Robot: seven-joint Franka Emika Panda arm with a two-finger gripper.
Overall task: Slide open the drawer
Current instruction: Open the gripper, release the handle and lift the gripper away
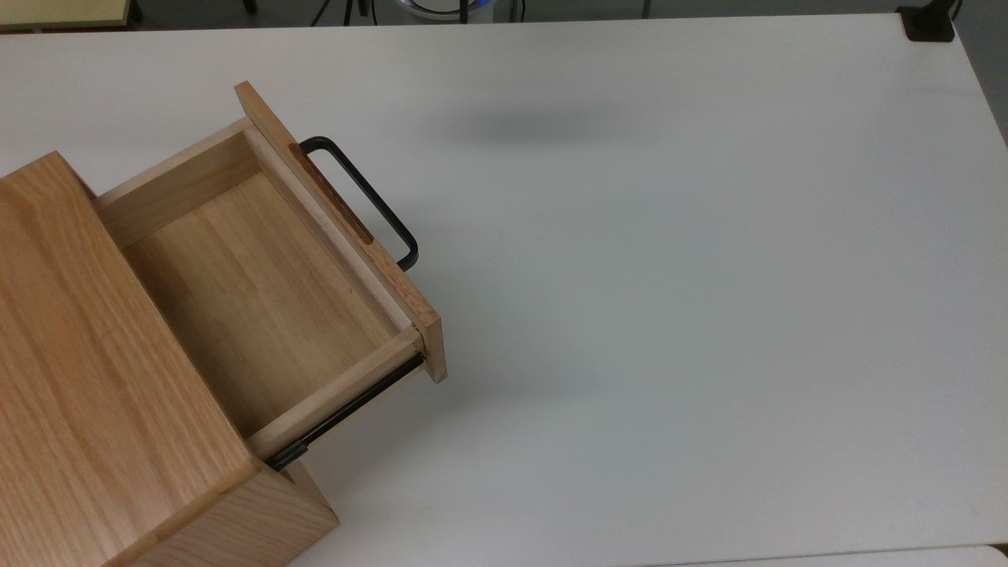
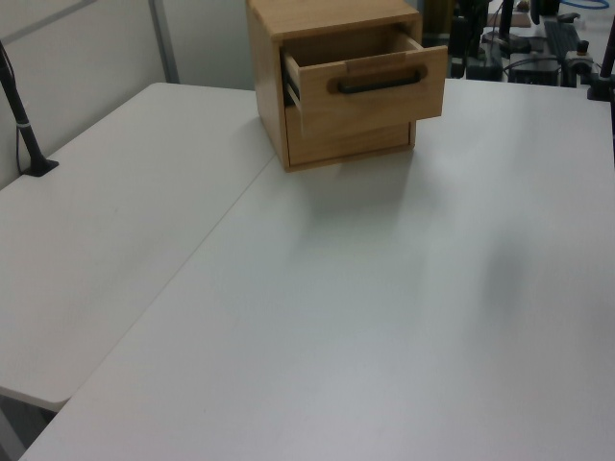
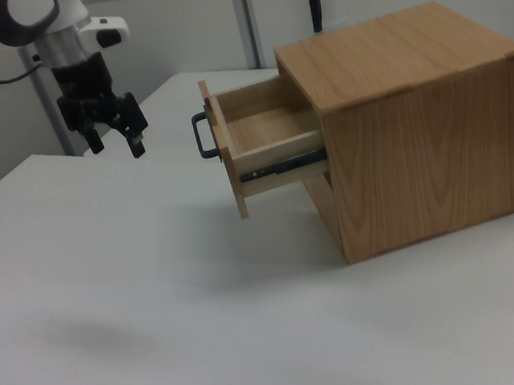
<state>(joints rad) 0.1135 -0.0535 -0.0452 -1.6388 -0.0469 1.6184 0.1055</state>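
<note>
The drawer (image 1: 252, 291) stands pulled well out of its wooden cabinet (image 1: 94, 394), its pale inside bare. Its black bar handle (image 1: 362, 197) faces the top view's right. In the left view the drawer front (image 2: 384, 96) with the handle (image 2: 380, 84) juts from the cabinet (image 2: 327, 14). The right view has the drawer (image 3: 251, 138) sticking out to the right view's left, handle (image 3: 200, 136) at its end. My gripper (image 3: 118, 148) hangs open and holds nothing, above the table, well off to the right view's left of the handle.
The white table (image 1: 669, 315) spreads wide to the top view's right of the drawer. A black clamp (image 1: 929, 24) sits at its far right corner. A black post (image 2: 24, 125) stands at the left view's left edge.
</note>
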